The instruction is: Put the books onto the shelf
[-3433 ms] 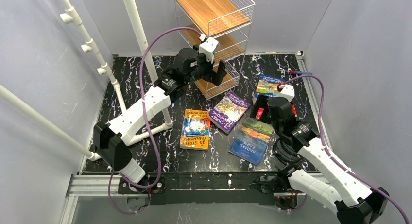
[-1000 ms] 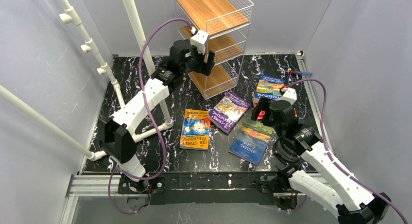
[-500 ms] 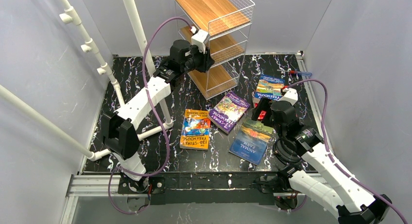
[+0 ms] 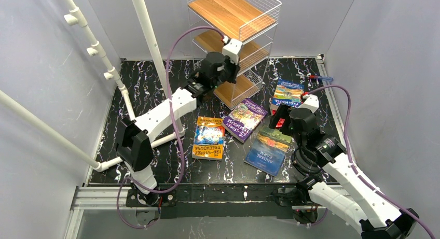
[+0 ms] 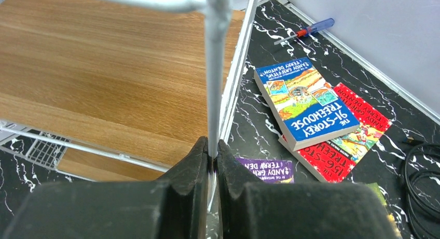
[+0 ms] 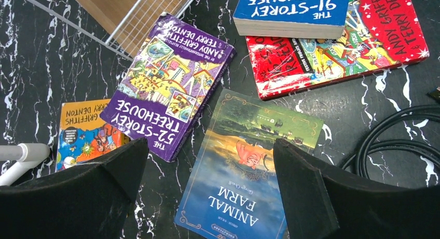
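The shelf [image 4: 236, 13] has shifted right and tilted, seemingly because the left hand [image 5: 211, 145], shut tight on its wire corner post [image 5: 215, 68], drags it toward the books [image 4: 245, 118] lying flat on the desk [image 4: 140, 88], above which the right hand [image 6: 205, 151] waits wide open, empty.

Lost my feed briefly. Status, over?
Left gripper shut on wire post of shelf. Right gripper open above Animal Farm. Books all on table, none shelved.

Top external: high at near edge, looking down over whole counter [image 4: 150, 94]. Left wrist: tight on a post of the shelf [image 5: 104, 83]. Right wrist: close, facing down at a slant. Wrist views share blue book [image 5: 306, 101].
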Robot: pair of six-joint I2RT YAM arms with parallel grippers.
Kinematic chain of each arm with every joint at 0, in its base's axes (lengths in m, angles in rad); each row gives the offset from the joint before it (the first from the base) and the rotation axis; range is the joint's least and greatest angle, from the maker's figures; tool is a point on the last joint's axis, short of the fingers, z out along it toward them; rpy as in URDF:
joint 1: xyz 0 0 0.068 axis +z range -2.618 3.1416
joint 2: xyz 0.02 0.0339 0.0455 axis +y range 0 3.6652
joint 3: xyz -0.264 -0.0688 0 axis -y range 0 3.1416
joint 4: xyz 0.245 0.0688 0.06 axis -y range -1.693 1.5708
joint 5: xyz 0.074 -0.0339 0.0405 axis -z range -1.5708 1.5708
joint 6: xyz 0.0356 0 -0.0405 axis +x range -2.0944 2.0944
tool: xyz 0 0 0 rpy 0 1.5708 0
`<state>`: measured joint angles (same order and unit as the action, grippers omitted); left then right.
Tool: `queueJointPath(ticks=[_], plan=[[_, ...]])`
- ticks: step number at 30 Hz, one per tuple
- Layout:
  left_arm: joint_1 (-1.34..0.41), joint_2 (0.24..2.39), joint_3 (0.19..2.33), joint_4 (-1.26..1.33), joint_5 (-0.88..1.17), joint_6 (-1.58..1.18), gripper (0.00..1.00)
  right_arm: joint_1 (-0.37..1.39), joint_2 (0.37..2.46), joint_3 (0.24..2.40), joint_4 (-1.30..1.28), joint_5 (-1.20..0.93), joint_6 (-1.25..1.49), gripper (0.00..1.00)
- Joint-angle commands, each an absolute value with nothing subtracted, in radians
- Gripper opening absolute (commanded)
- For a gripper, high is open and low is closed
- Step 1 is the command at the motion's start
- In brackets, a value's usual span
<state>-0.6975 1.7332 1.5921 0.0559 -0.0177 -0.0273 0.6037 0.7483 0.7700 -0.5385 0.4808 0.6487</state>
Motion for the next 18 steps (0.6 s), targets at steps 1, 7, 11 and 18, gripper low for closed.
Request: queueJointPath(ticks=[1,7,11,18], plan=[[-0.833,1.756,1.626,0.137,-0.165,-0.065,0.0,0.604,0.719,0.768,-0.545,0.515,0.652,0.99],[-0.941,1.88,1.744,0.19,-0.392,-0.101,0.0,0.605,0.69,0.778,-0.576,0.547,0.652,0.99],[-0.989,1.986,1.871,0.193,-0.457,-0.103,0.0,0.606,0.65,0.777,-0.604,0.575,0.65,0.99],[-1.006,2.126,2.056,0.19,-0.374,-0.115,0.0,0.605,0.585,0.779,-0.66,0.611,0.644,0.99]])
